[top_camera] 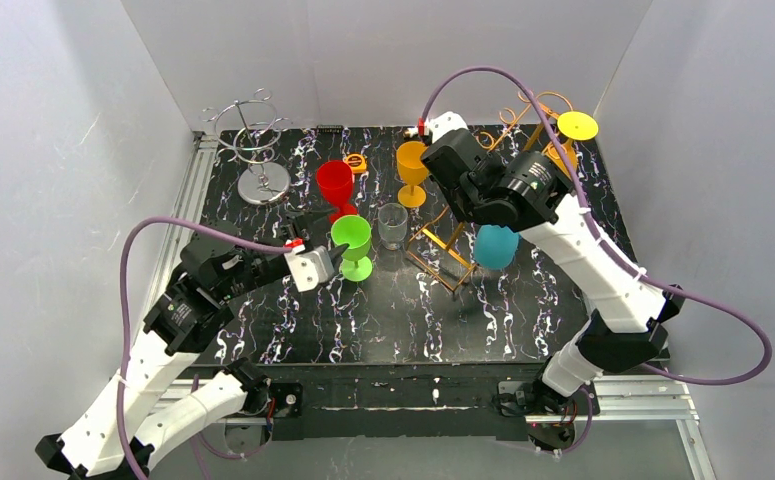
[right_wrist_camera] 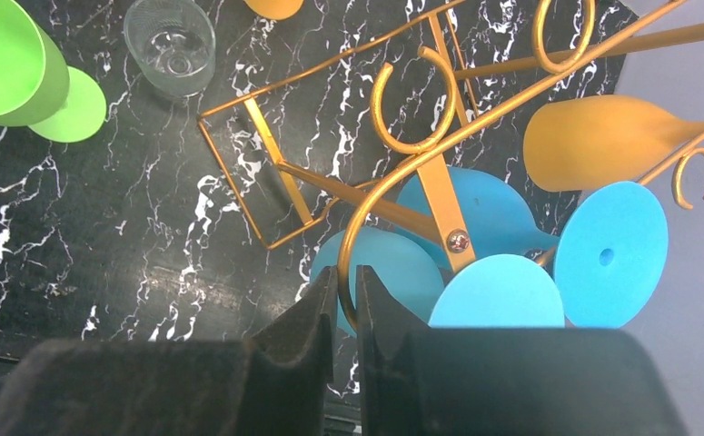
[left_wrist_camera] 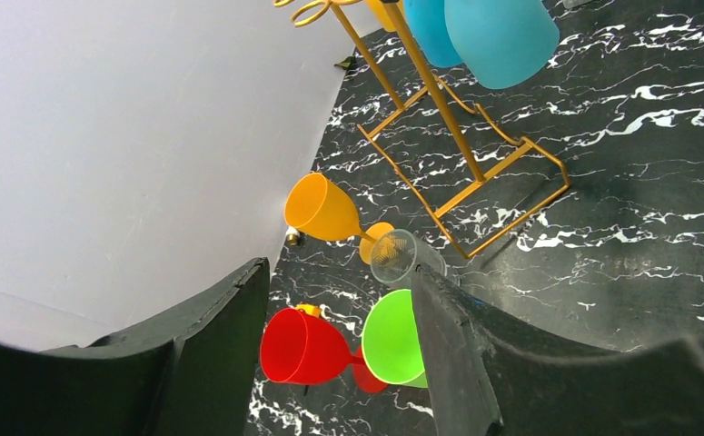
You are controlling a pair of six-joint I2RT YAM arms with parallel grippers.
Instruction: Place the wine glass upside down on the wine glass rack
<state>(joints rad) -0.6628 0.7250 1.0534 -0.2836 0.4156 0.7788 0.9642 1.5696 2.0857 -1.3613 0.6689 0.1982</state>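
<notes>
Black marble-patterned table [top_camera: 383, 320] fills the scene. On its right half stands a gold wire wine glass rack [right_wrist_camera: 441, 195], with upside-down blue plastic wine glasses [top_camera: 495, 246] hanging from its arms.

We see the left gripper [left_wrist_camera: 339, 266] well above the table with its jaws about half open and holding nothing. The right gripper [right_wrist_camera: 346, 272] hovers above the rack, its jaws drawn almost together with only a thin slit between them. A gold hook curves just past their tips, and they seem to have closed on something.

The green plastic wine glass [top_camera: 351, 236] stands upright on its foot near the table's middle, stem vertical and bowl open to the ceiling. It sits directly ahead of the left fingers, partly hidden by one of them, with the rack further right. We judge the left arm to be much the nearer, and the glass needs turning over before it is hung.
</notes>
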